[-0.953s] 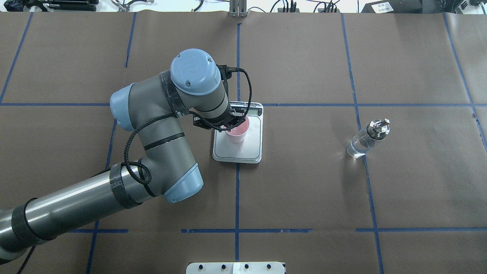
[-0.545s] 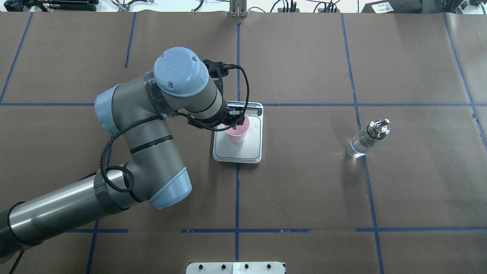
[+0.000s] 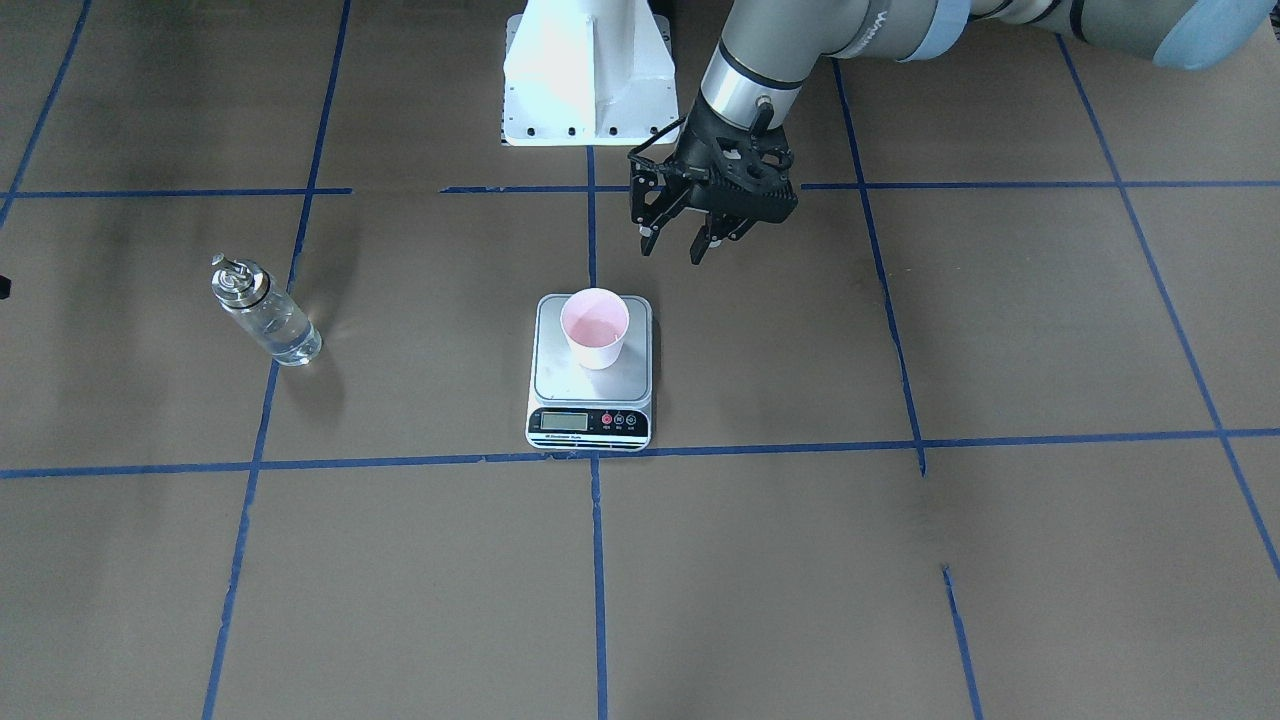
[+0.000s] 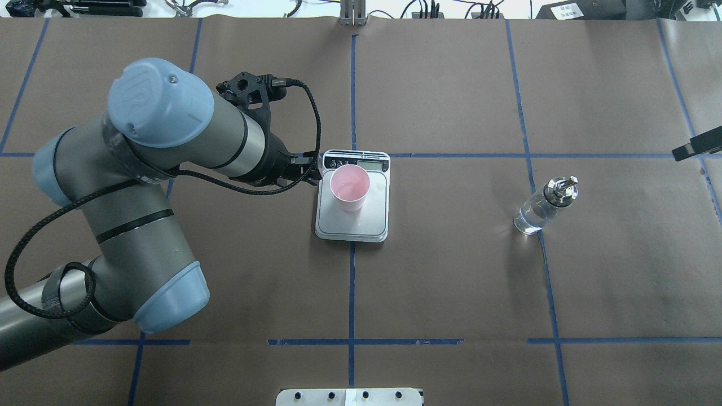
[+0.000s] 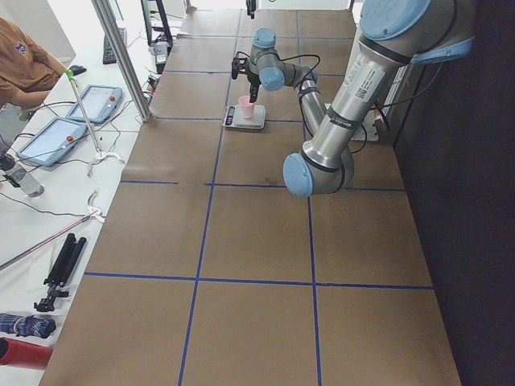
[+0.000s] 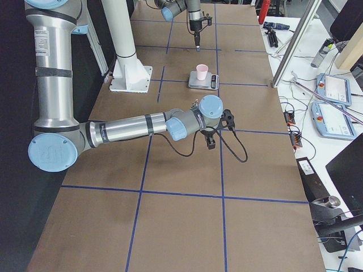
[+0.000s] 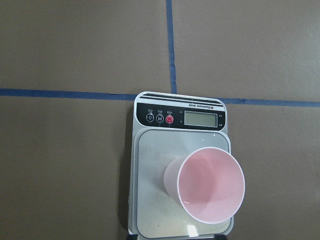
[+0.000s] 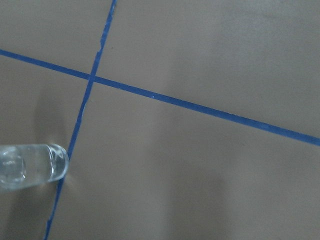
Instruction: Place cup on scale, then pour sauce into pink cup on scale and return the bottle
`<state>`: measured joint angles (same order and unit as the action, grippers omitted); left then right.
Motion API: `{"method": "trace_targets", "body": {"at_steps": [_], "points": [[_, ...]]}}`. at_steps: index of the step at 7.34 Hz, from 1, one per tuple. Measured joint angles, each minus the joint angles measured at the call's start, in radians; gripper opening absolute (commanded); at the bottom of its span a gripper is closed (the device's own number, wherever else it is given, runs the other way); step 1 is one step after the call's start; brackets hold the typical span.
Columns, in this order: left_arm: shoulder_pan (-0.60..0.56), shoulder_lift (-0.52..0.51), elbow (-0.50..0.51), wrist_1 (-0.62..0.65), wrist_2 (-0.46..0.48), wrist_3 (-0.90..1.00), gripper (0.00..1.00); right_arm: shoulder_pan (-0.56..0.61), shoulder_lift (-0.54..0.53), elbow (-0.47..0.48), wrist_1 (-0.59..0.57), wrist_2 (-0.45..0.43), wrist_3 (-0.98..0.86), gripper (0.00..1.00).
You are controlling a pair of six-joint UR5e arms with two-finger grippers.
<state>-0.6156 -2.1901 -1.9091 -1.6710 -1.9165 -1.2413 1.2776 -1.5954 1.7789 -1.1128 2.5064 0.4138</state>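
Note:
The pale pink cup (image 4: 350,189) stands upright on the silver scale (image 4: 372,220), and shows too in the front view (image 3: 595,328) and the left wrist view (image 7: 205,185). My left gripper (image 3: 680,245) is open and empty. It hangs raised high above the scale's left side (image 3: 545,375), apart from the cup. The clear glass bottle (image 4: 538,208) with a silver pourer stands alone far to the right (image 3: 262,312); its base shows in the right wrist view (image 8: 30,165). My right gripper (image 6: 210,144) hovers near the bottle, and I cannot tell if it is open.
Brown paper with blue tape lines covers the table. The white robot base plate (image 3: 590,75) sits at the robot's edge. A black part of the right arm (image 4: 696,151) pokes in at the overhead view's right edge. An operator (image 5: 24,60) sits beyond the far side.
My left gripper has let go of the cup and drawn back left and up; the cup stays on the scale. A black part of the right arm has come in at the right edge.

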Motion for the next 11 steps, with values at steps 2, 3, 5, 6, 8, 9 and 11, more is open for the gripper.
{"method": "trace_targets", "body": {"at_steps": [2, 3, 5, 6, 8, 9, 11], "points": [[-0.001, 0.007, 0.001, -0.001, 0.001, 0.0, 0.59, -0.154, -0.014, 0.005, 0.394, -0.117, 0.41, 1.0], [-0.001, 0.009, 0.003, -0.001, 0.002, -0.001, 0.6, -0.2, -0.018, 0.024, 0.479, -0.145, 0.502, 1.0], [0.0, 0.01, 0.004, -0.001, 0.002, -0.003, 0.62, -0.271, -0.058, 0.115, 0.524, -0.174, 0.564, 1.0], [0.0, 0.011, 0.004, -0.001, 0.002, -0.004, 0.62, -0.317, -0.097, 0.171, 0.528, -0.221, 0.575, 1.0], [0.0, 0.012, 0.005, -0.001, 0.002, -0.007, 0.62, -0.5, -0.203, 0.286, 0.53, -0.475, 0.586, 0.98], [0.0, 0.012, 0.005, -0.001, 0.003, -0.007, 0.62, -0.599, -0.244, 0.314, 0.53, -0.621, 0.595, 0.98], [-0.001, 0.012, 0.005, -0.001, 0.004, -0.007, 0.71, -0.764, -0.304, 0.328, 0.522, -0.911, 0.627, 1.0]]}}
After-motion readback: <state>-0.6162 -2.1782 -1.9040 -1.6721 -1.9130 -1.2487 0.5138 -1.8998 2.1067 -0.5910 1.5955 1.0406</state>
